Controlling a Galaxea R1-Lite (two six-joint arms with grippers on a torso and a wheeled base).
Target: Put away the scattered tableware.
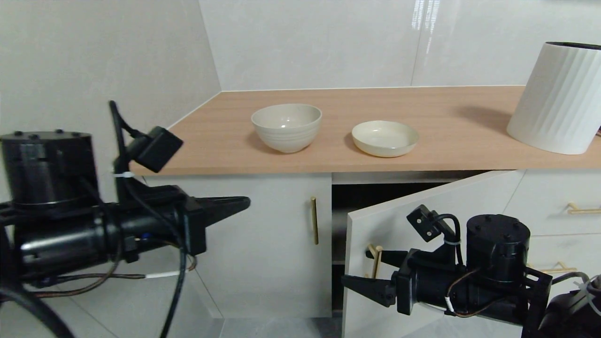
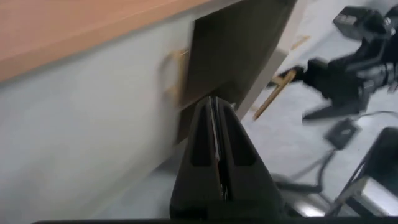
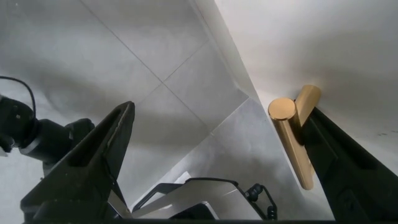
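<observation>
White ribbed container (image 1: 556,98) stands at the wooden bench's (image 1: 460,117) right end; drawers (image 1: 549,202) with gold handles (image 1: 583,209) sit below it

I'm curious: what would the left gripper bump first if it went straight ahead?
Probably nothing soon: the left gripper points into the dark cupboard opening, beside a gold door handle. Depth is unclear.

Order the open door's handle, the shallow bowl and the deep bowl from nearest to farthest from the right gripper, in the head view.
1. Door handle, between the right gripper's open jaws.
2. Shallow bowl, on the counter above it.
3. Deep bowl, farther left on the counter.
</observation>
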